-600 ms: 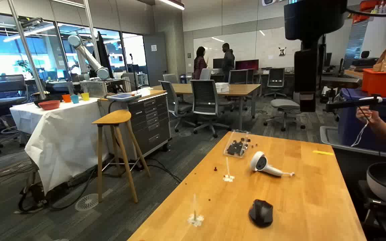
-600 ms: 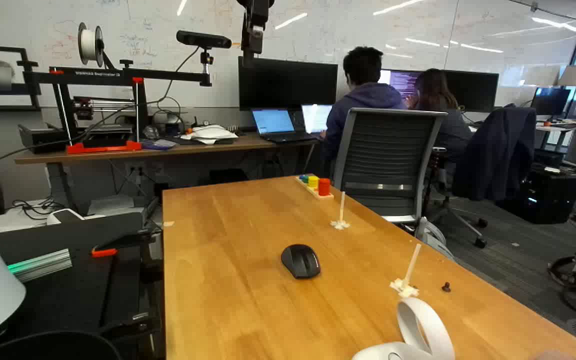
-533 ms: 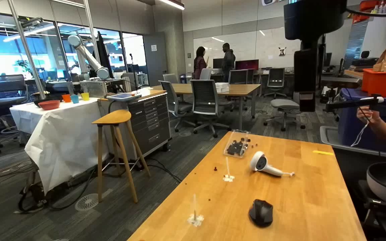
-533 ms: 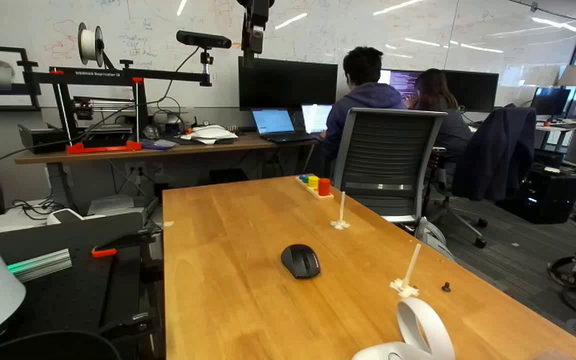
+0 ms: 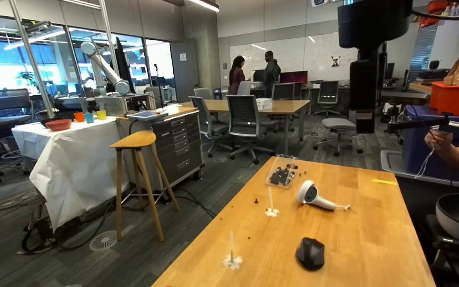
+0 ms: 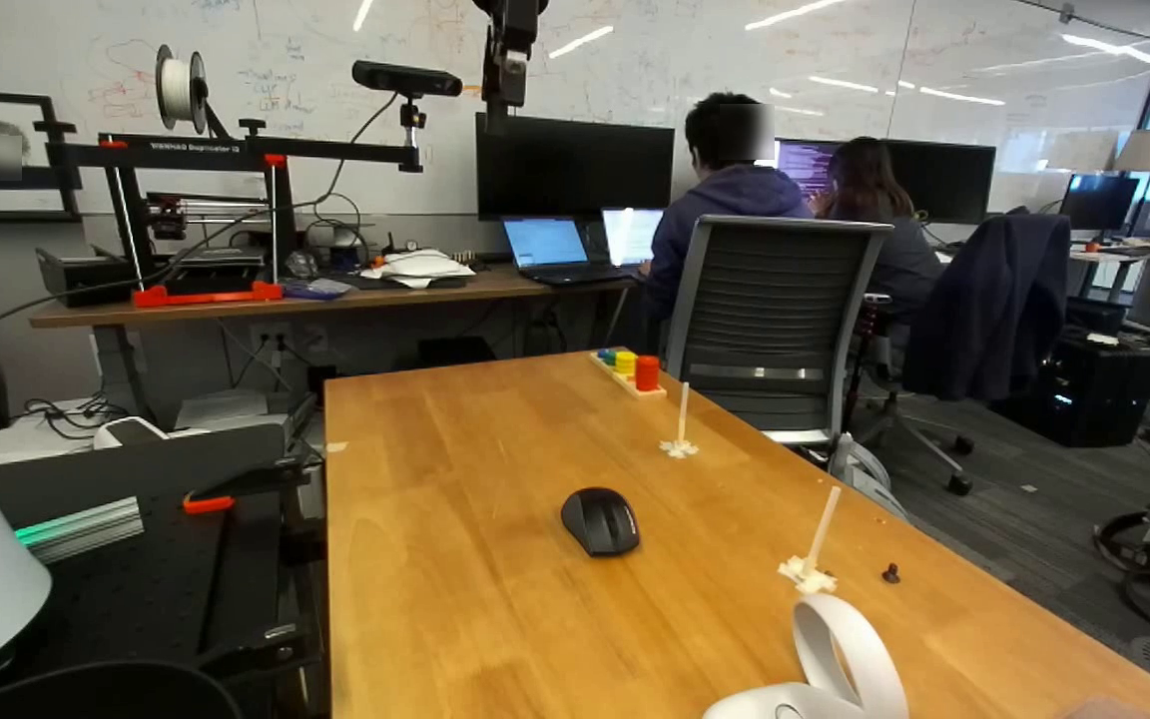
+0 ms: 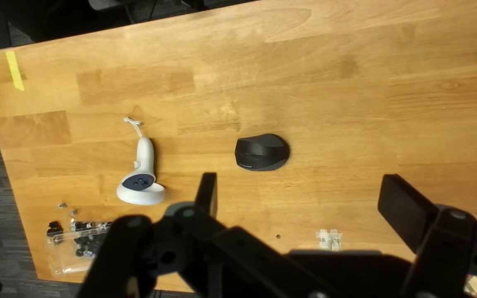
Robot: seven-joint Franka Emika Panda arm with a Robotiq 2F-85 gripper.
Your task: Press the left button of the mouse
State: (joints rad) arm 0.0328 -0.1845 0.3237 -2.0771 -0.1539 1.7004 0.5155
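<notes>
On table (image 5: 357,223), mouse (image 5: 310,254) unmoved, hand (image 7: 299,194) above likewise

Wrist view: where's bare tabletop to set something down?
Bare table lies between the mouse and the upper table edge, and right of the mouse to the picture's border. A narrower gap separates mouse and white controller. The lower left is crowded, around the clear parts box.

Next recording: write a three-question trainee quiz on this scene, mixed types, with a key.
1. Fill in: In the wrist view, the mouse lies to the ____ of the white controller.
2. Choose: The end effector is (A) shut, (B) open, (C) out of every view.
3. True or false: The end effector is pressing the mouse's left button.

Key: 1. right; 2. B; 3. false, it hangs above the table.
</notes>
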